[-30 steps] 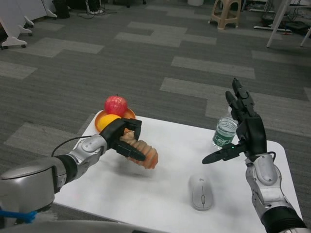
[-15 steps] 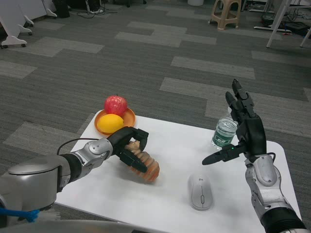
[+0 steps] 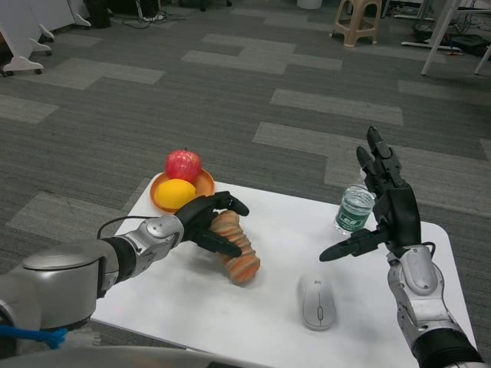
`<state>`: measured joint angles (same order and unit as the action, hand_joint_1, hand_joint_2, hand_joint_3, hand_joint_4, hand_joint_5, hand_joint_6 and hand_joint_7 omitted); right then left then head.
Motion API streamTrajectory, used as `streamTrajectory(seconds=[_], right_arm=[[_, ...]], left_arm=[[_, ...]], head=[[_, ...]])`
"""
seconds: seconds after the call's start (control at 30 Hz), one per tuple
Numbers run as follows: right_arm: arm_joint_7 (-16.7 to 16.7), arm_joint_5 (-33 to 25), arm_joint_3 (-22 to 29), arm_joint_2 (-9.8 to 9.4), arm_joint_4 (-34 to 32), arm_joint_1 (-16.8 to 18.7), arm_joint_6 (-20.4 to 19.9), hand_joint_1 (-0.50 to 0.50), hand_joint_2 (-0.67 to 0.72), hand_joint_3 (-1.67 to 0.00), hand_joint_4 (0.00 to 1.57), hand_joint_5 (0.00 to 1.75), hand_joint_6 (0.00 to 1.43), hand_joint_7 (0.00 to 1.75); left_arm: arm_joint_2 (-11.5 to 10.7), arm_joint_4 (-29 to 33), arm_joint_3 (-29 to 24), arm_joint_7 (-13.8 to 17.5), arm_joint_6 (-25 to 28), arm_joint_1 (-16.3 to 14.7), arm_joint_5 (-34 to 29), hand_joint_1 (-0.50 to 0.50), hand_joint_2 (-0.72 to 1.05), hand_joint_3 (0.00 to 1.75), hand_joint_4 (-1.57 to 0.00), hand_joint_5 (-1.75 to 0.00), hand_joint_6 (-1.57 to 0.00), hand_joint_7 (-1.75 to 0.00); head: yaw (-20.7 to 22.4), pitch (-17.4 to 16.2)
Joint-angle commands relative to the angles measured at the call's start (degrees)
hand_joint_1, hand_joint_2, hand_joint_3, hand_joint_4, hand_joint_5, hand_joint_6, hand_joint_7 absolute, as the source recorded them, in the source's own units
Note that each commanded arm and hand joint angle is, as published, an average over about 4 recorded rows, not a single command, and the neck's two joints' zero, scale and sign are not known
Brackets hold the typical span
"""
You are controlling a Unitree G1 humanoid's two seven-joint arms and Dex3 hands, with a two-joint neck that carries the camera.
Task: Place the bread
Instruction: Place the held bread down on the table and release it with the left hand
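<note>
The left hand (image 3: 205, 222), fingers spread, hides part of the bread's (image 3: 239, 251) far end; the right hand (image 3: 387, 211) hovers spread.

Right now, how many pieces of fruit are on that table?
2. A red apple and an orange sit together on the orange plate at the table's far left corner. More could be hidden behind them.

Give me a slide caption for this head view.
Left hand setting ridged bread on the white table beside a fruit plate; right hand raised open.
</note>
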<state>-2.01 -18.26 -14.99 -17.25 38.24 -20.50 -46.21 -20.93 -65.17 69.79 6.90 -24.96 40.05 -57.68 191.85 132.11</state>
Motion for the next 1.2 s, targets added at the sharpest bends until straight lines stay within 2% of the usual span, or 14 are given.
streamTrajectory(seconds=[0.03,0.1,0.17,0.23,0.37,0.5,0.67,0.8,0.9,1.0,1.1,1.2], right_arm=[[0.16,-0.28,0.11,-0.42,0.34,0.24,-0.20,-0.38,0.22,0.00,0.00,0.10,0.00,0.00],[0.16,-0.28,0.09,-0.42,0.47,0.20,-0.20,-0.38,0.22,0.00,0.00,0.10,0.00,0.00],[0.16,-0.28,0.09,-0.42,0.60,0.20,-0.20,-0.38,0.22,0.00,0.00,0.10,0.00,0.00],[0.16,-0.28,0.14,-0.37,0.78,0.20,-0.20,-0.38,0.22,0.00,0.00,0.10,0.00,0.00],[0.16,-0.28,0.07,-0.33,1.09,0.18,-0.20,-0.38,0.22,0.00,0.00,0.10,0.00,0.00],[0.16,-0.28,0.09,-0.33,1.35,0.02,-0.20,-0.38,0.22,0.00,0.00,0.10,0.00,0.00],[0.16,-0.28,0.14,-0.33,1.61,-0.13,-0.20,-0.38,0.22,0.00,0.00,0.10,0.00,0.00],[0.16,-0.28,0.14,-0.33,1.83,-0.33,-0.20,-0.38,0.22,0.00,0.00,0.10,0.00,0.00],[0.16,-0.28,0.14,-0.33,2.01,-0.46,-0.20,-0.38,0.22,0.00,0.00,0.10,0.00,0.00],[0.16,-0.28,0.11,-0.33,2.12,-0.59,-0.20,-0.38,0.22,0.00,0.00,0.10,0.00,0.00],[0.16,-0.28,0.05,-0.33,2.18,-0.68,-0.20,-0.38,0.22,0.00,0.00,0.10,0.00,0.00],[0.16,-0.28,0.07,-0.33,2.18,-0.68,-0.20,-0.38,0.22,0.00,0.00,0.10,0.00,0.00]], left_arm=[[-0.07,-0.57,0.78,0.13,1.58,-0.76,0.37,0.30,1.05,0.09,0.00,-0.36,-0.05,-0.72],[-0.07,-0.57,0.78,0.18,1.58,-0.76,0.37,0.30,1.05,0.09,0.00,-0.31,-0.03,-0.59],[-0.03,-0.57,0.74,0.31,1.58,-0.76,0.37,0.24,1.05,0.09,0.00,-0.31,-0.03,-0.52],[0.04,-0.57,0.52,0.44,1.56,-0.76,0.37,0.18,1.05,0.09,0.00,-0.31,-0.03,-0.49],[0.10,-0.57,0.34,1.23,1.41,-0.76,0.39,0.18,1.05,0.09,0.00,-0.31,-0.03,-0.49],[0.10,-0.57,0.08,2.37,0.53,-0.81,0.50,0.11,1.03,0.09,0.00,-0.31,-0.01,-0.44],[0.15,-0.57,-0.29,2.99,-0.57,-0.85,0.48,0.04,0.76,0.09,0.00,-0.26,0.00,-0.31],[0.19,-0.57,-0.89,3.36,-1.65,-0.94,0.46,-0.10,0.54,0.09,0.00,-0.10,0.00,-0.16],[0.19,-0.57,-1.46,3.38,-2.59,-1.07,0.46,-0.16,0.43,0.09,0.00,-0.13,0.00,-0.14],[0.26,-0.57,-2.12,3.38,-4.04,-1.20,0.44,-0.25,0.25,0.09,0.00,-0.21,0.00,-0.12],[0.32,-0.53,-3.04,3.34,-5.76,-1.38,0.37,-0.32,0.10,0.09,0.00,-0.21,0.00,-0.07],[0.37,-0.35,-3.96,3.01,-7.12,-1.73,0.53,-0.34,0.07,0.09,0.00,-0.18,0.00,-0.07]], head=[[0.06,-0.05],[0.00,-0.04],[-0.03,-0.08],[-0.01,-0.15],[0.11,-0.29],[0.00,-0.38],[-0.02,-0.47],[-0.12,-0.49],[-0.13,-0.49],[-0.07,-0.51],[-0.17,-0.47],[-0.33,-0.35]])
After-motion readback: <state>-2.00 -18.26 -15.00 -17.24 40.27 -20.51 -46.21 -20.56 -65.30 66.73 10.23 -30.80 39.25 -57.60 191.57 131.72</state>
